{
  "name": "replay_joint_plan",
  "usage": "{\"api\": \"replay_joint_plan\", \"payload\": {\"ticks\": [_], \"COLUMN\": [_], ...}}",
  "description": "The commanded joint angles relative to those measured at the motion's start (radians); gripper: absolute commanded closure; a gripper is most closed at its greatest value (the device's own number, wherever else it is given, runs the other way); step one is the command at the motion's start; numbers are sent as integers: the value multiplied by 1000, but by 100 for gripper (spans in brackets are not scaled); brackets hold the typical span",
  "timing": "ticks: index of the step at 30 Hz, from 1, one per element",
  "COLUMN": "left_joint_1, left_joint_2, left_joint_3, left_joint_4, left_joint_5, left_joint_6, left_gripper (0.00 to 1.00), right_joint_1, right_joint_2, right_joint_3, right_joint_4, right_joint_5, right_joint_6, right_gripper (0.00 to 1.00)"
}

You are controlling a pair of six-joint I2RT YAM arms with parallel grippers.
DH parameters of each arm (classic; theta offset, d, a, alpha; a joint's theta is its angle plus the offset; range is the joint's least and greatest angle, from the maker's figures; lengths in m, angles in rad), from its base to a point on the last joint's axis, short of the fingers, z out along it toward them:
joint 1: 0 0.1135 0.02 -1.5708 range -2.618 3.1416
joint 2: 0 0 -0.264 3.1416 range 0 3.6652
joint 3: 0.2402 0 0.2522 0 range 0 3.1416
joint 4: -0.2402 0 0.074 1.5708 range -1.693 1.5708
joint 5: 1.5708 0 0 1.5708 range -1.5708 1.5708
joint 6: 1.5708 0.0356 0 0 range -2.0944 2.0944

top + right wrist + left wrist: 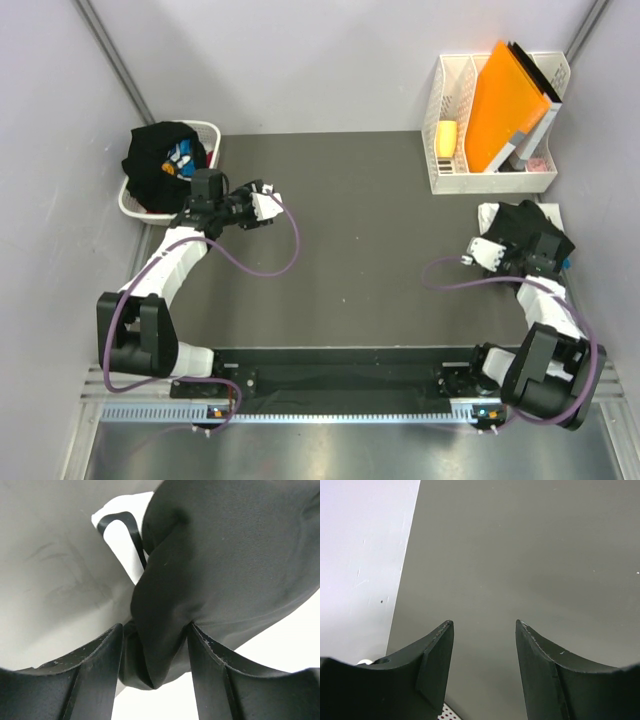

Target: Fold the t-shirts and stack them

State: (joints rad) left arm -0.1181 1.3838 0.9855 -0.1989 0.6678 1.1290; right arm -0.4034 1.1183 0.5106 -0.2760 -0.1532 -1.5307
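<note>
A soft, limp black cotton t-shirt (522, 214), at the frame's right, is straddled by parted right jaws (whether clamped cannot be told), left jaws being spread empty; its folded edge is judged best pinched.

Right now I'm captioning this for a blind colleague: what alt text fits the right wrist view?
A thick fold of black t-shirt lies between the spread fingers of the right gripper, seen close up. A white t-shirt shows beneath it, and grey table fills the left.
</note>
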Motion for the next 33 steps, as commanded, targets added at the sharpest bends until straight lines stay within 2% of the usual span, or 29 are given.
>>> {"api": "replay_joint_plan", "payload": {"ticks": [1,5,10,12,14,21,24,33], "left_joint_1": [-3,-3,-2,-3,-2,-2,-2,0], "left_joint_2": [-5,0,1,11,20,38,41,38], "left_joint_3": [33,39,44,47,64,79,79,71], "left_joint_4": [12,10,3,1,1,13,15,15], "left_joint_5": [18,12,9,10,10,13,10,10], "left_joint_6": [9,15,34,37,37,31,31,32], "left_gripper": [43,43,43,43,43,43,43,43], "right_joint_1": [-5,-5,-6,-5,-5,-9,-9,-21], "right_joint_2": [14,-8,-57,-77,-87,-101,-121,-159], "right_joint_3": [22,5,91,103,106,16,-33,-35], "right_joint_4": [49,58,-138,-176,-204,-180,-112,-42], "right_joint_5": [52,69,-22,-55,-63,-14,23,63], "right_joint_6": [132,174,250,267,290,322,340,400], "right_gripper": [46,45,35,29,27,27,26,26]}}
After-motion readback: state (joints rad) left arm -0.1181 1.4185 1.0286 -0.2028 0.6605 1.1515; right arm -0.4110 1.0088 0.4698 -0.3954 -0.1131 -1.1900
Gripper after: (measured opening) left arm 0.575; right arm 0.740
